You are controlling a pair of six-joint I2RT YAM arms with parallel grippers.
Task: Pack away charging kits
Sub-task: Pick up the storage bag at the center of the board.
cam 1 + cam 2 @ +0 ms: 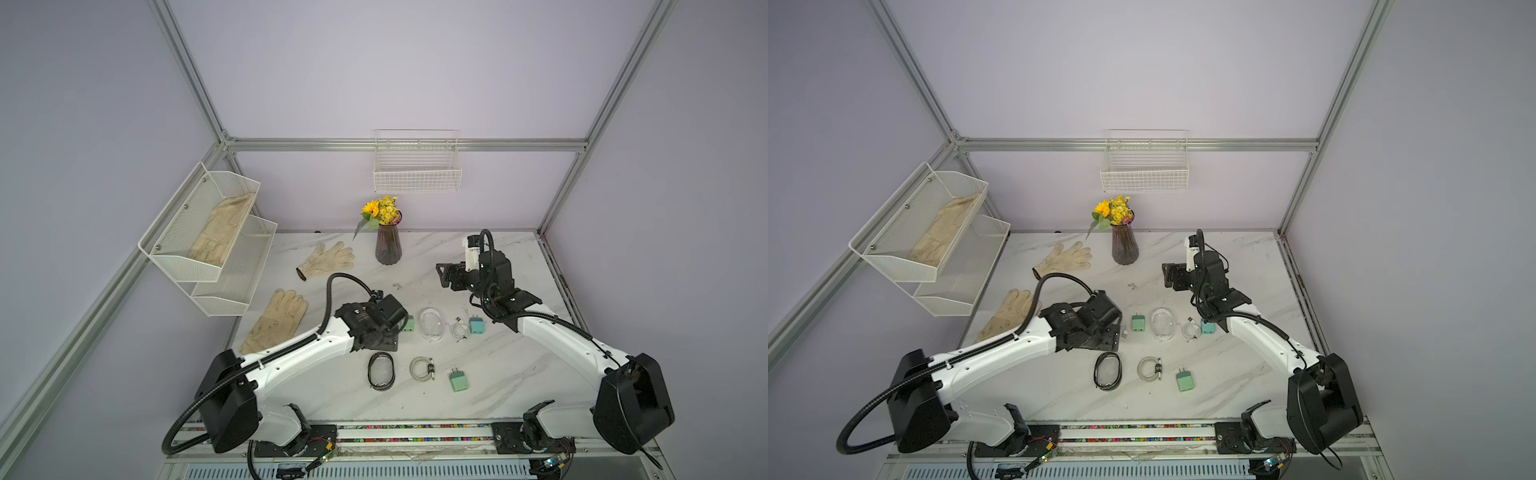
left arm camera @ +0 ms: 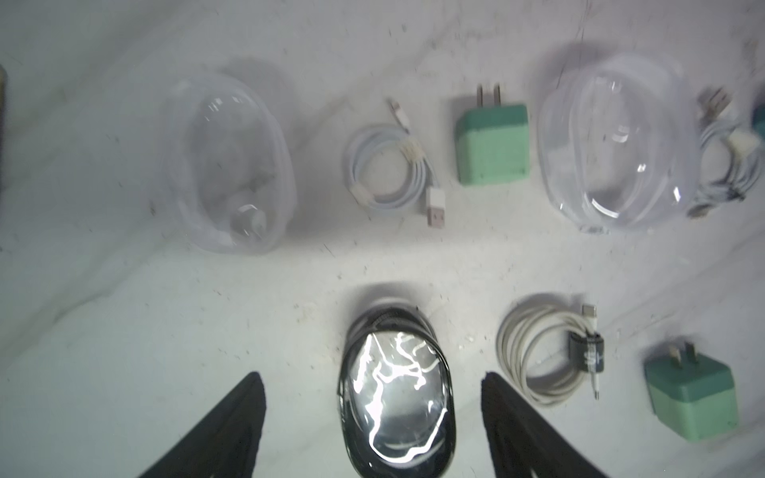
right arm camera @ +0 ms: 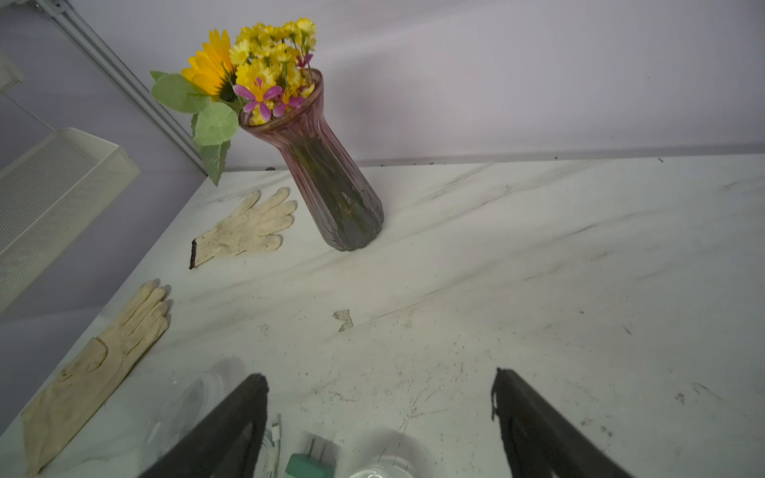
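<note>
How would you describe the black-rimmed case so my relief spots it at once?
Look at the marble table, near its front edge. Three things lie in a row there: an oval case, a coiled grey cable and a green charger. The case alone has a black rim; the clear case behind it has none.

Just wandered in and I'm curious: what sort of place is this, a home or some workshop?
Most likely a robot test booth staged like a home corner: two arms are mounted at a marble-look table, a bare metal frame stands around it, and there are props such as a vase and a wire basket.
</note>
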